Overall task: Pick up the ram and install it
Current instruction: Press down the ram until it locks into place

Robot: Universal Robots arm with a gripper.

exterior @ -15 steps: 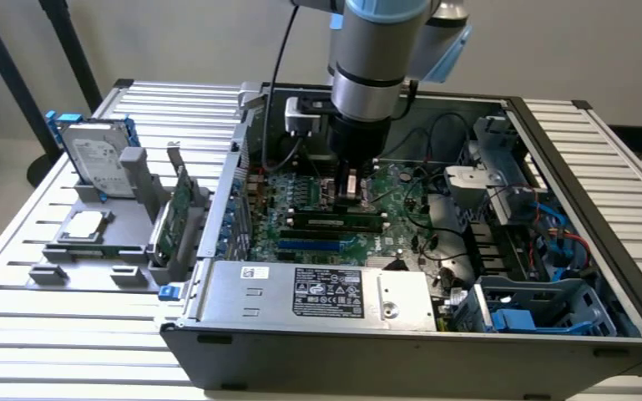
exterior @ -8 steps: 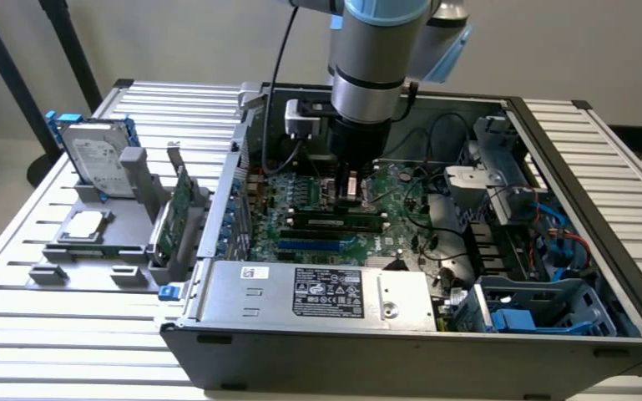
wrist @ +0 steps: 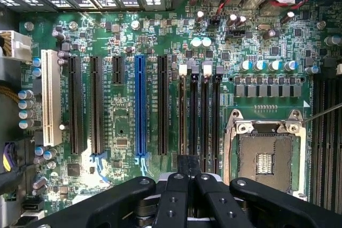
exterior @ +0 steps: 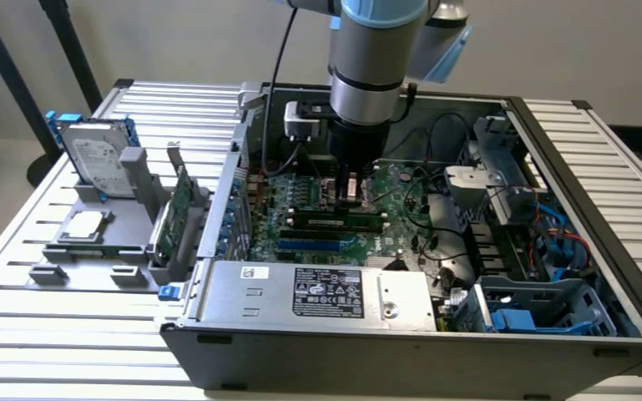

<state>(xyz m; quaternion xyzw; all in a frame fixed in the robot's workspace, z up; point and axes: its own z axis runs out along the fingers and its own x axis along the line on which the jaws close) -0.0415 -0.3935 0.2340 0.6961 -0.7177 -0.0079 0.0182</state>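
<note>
My gripper (exterior: 350, 194) hangs inside the open computer case (exterior: 583, 334), low over the green motherboard (exterior: 298, 196). Its black fingertips (wrist: 188, 165) are drawn together over the near end of the memory slots (wrist: 199, 116), beside the empty processor socket (wrist: 264, 158). I see nothing between them. A long dark stick with a pale label, which looks like the ram (exterior: 333, 221), stands along the slots just in front of the gripper. I cannot pick it out among the slots in the wrist view.
A grey tray (exterior: 76, 251) at the exterior view's left holds a hard drive (exterior: 96, 163), a silver processor chip (exterior: 84, 224) and a green expansion card (exterior: 176, 213). The power supply (exterior: 321, 292), cables (exterior: 437, 251) and a drive cage (exterior: 543, 305) crowd the case around the board.
</note>
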